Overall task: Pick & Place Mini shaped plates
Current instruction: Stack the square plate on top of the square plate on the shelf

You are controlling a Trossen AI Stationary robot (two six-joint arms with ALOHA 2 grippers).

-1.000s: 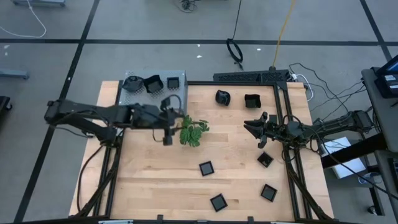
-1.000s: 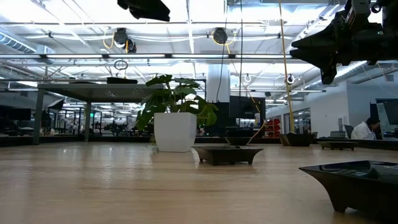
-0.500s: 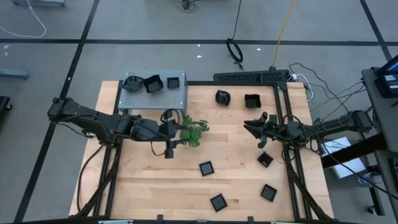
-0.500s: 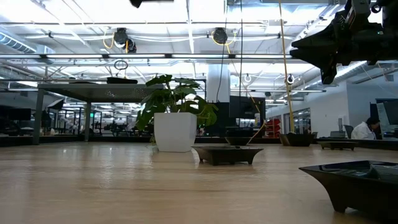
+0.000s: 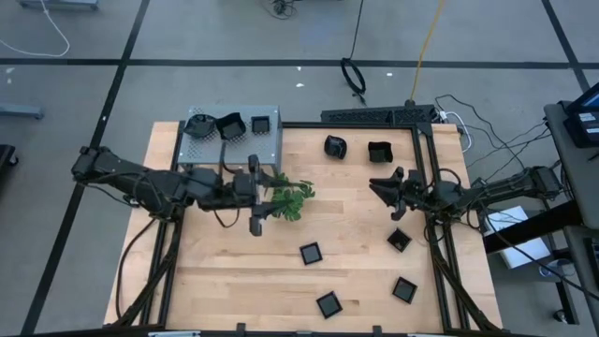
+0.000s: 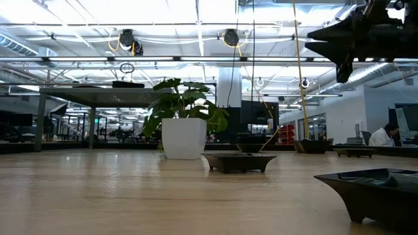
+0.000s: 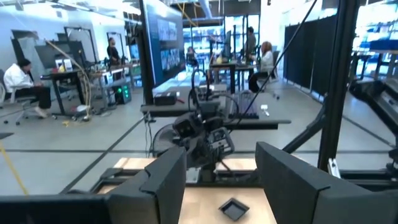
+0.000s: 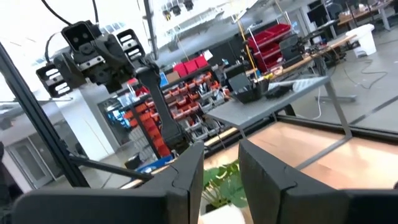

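Left hand (image 5: 255, 223) over the worktop (image 5: 225, 271) just beside the green plant sprig (image 5: 291, 198), empty. Right hand (image 5: 384, 186) near the right edge. Three mini shaped plates (image 5: 228, 125) on the grey perforated box (image 5: 267, 145); six more scattered on the wood.

Open wood is lying between the plant sprig (image 5: 292, 198) and the square plates (image 5: 310, 253), nothing blocking.

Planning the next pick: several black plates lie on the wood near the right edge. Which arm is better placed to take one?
Right. The right claw hangs empty well above and behind the nearest square plate; the left claw is over by the plant.
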